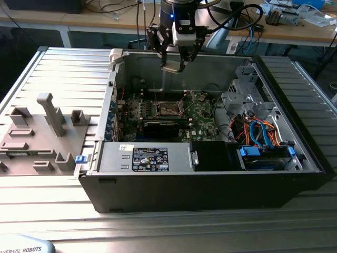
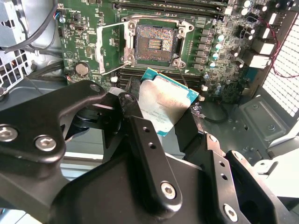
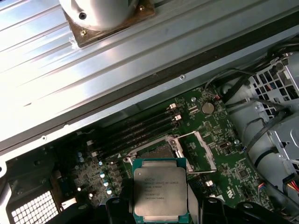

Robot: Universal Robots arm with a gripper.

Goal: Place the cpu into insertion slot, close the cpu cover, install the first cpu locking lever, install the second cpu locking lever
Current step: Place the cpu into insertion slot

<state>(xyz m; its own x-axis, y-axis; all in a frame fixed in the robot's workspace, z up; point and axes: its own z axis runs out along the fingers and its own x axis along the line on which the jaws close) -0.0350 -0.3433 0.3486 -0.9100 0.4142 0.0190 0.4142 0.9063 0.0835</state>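
My gripper [image 1: 173, 65] is shut on the cpu [image 1: 172, 68], a thin silvery square plate, and holds it in the air above the open computer case. In both wrist views the cpu [image 2: 163, 105] [image 3: 161, 193] sits between the black fingers [image 2: 135, 123]. Below it on the green motherboard lies the insertion slot [image 1: 169, 109] [image 2: 154, 43], a dark square socket with a metal rim and nothing in it. The cpu cover [image 2: 111, 46] [image 3: 198, 154] stands flipped open beside the slot. In the first wrist view the cpu hides part of the slot [image 3: 154, 150].
The case's metal walls [image 1: 113, 95] ring the board. A power supply [image 1: 147, 158] sits at the front and a drive cage with blue and orange cables [image 1: 258, 134] at the exterior view's right. A grey fixture block [image 1: 42, 132] lies outside at the left. Long memory slots [image 3: 138, 130] run beside the socket.
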